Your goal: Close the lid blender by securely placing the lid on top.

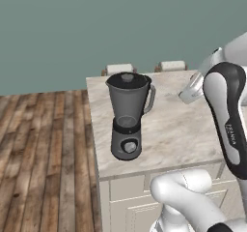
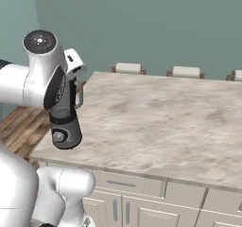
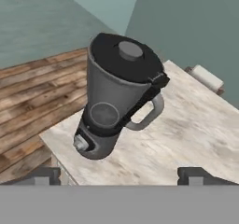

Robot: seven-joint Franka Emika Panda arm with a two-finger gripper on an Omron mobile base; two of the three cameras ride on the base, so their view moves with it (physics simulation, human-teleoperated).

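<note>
I saw the blender [image 1: 127, 117] standing alone near the counter's [image 1: 178, 129] left corner. Bare marble stretched wide to its right, with nothing blocking a path from above.

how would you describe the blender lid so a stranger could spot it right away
Find the marble counter; near its left front corner stands a grey blender. The lid is the round black disc capping its jar, with a grey centre knob.

Blender [image 2: 66, 126] jar top hidden behind arm, right base view.

Blender [image 1: 127, 117] upright near counter [image 1: 178, 129] front-left corner, lid [image 1: 128, 79] on jar.
</note>
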